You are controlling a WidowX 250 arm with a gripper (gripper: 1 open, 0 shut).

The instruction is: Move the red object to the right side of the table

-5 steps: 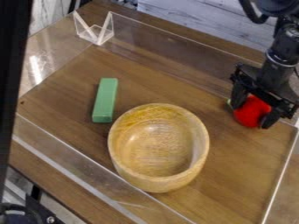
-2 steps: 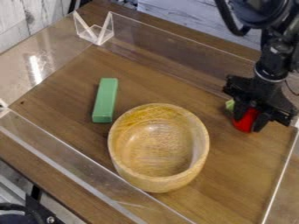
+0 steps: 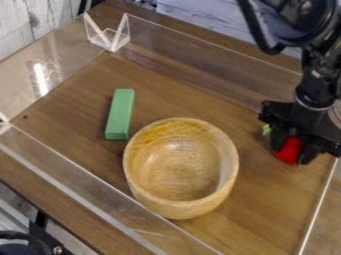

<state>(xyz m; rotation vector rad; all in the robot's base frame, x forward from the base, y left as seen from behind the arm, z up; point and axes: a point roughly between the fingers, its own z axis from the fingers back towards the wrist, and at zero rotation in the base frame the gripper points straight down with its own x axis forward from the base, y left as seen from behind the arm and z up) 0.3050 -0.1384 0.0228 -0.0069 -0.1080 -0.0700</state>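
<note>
The red object (image 3: 288,150), a small red toy fruit with a bit of green on its left, lies on the dark wood-grain table (image 3: 80,110) at the right side, close to the clear wall. My black gripper (image 3: 296,146) points straight down over it, with its fingers apart on either side of the fruit. The jaws look open rather than clamped, and the fruit rests on the tabletop between them. The fingers hide part of the fruit.
A round light wooden bowl (image 3: 180,165) stands just left of the gripper. A green rectangular block (image 3: 120,113) lies further left. A clear folded stand (image 3: 107,32) sits at the back left corner. Low clear acrylic walls (image 3: 314,214) edge the table.
The gripper slid toward the front right, and the red fruit came along with it. The jaws narrowed around the fruit half a second ago and now stand wider again.
</note>
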